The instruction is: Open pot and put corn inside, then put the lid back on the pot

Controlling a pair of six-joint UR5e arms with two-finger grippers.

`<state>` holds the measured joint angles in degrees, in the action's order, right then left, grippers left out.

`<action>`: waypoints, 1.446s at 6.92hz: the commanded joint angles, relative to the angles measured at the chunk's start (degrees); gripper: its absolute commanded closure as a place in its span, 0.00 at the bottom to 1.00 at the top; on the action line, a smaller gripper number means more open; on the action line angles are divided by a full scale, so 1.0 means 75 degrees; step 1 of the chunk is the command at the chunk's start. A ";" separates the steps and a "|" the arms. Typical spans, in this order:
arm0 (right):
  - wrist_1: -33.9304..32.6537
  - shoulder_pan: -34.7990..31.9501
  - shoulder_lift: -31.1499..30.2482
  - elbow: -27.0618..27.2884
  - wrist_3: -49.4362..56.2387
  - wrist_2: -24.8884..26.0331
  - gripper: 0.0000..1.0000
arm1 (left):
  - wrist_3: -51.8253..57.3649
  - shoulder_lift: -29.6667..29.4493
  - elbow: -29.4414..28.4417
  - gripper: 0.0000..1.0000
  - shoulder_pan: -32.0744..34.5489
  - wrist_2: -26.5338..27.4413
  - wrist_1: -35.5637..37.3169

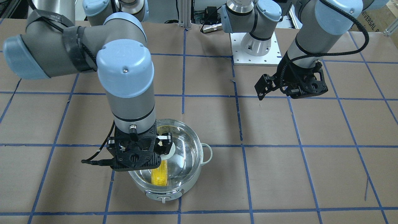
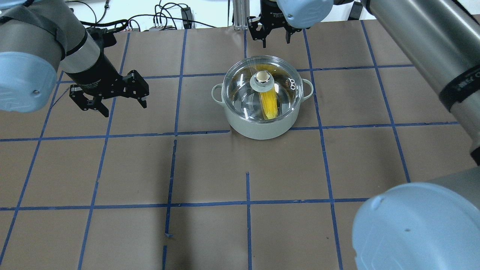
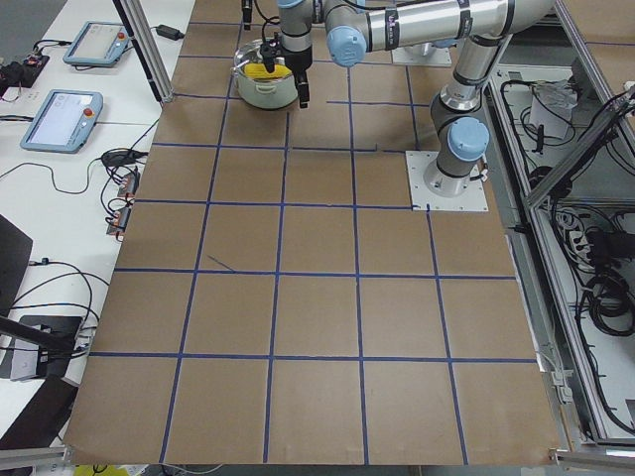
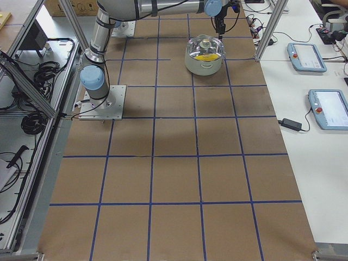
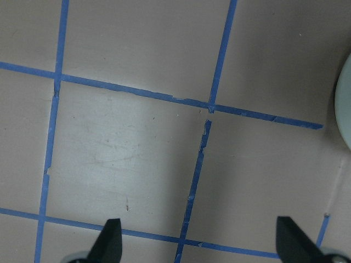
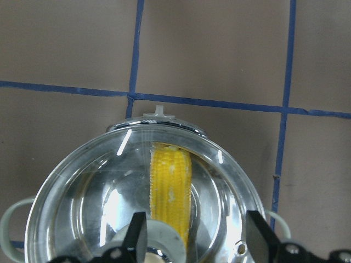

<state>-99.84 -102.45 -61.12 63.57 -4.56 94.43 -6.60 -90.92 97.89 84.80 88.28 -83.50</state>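
The pale-green pot (image 2: 262,127) stands at the table's far middle. The clear glass lid (image 2: 240,88) sits on it, its knob (image 2: 262,79) on top. The yellow corn (image 2: 269,103) lies inside under the glass and also shows in the right wrist view (image 6: 170,186). My right gripper (image 2: 276,38) hangs above the lid, open and empty, with the knob (image 6: 159,241) low between its fingers. My left gripper (image 2: 122,107) is open and empty above bare table, well to the left of the pot. Its wrist view shows both fingertips (image 5: 109,238) apart and the pot's edge (image 5: 346,109).
Brown paper with a blue tape grid (image 2: 247,202) covers the table. A white arm base plate (image 1: 255,56) is bolted near the robot's side. Touch panels (image 4: 307,57) lie on a side bench beyond the table's far edge.
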 commanded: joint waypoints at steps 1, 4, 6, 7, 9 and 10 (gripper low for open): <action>0.0676 0.0521 -0.0206 -0.0086 0.0710 -0.0297 0.31 | 0.0001 -0.0006 -0.0032 0.00 -0.0010 0.0007 0.0000; 0.1998 0.1410 -0.0894 0.0077 0.1415 -0.0880 0.24 | -0.0034 0.0040 0.0038 0.00 0.0002 -0.0005 0.0000; 0.2109 0.1706 -0.1504 0.0544 0.1556 -0.1329 0.01 | 0.0001 0.0075 0.0050 0.00 0.0002 -0.0005 -0.0012; 0.2016 0.1742 -0.1936 0.1057 0.1533 -0.1330 0.00 | 0.0013 0.0076 0.0050 0.00 0.0002 -0.0005 -0.0012; 0.1968 0.1742 -0.2327 0.1530 0.1557 -0.1236 0.00 | 0.0001 0.0123 0.0074 0.00 0.0002 -0.0005 -0.0012; 0.2038 0.1742 -0.2490 0.1566 0.1557 -0.1236 0.00 | 0.0001 0.0123 0.0085 0.00 0.0002 0.0006 -0.0012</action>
<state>-84.91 -89.42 -78.31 74.51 7.10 85.06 -6.59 -90.04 98.44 84.81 88.26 -83.58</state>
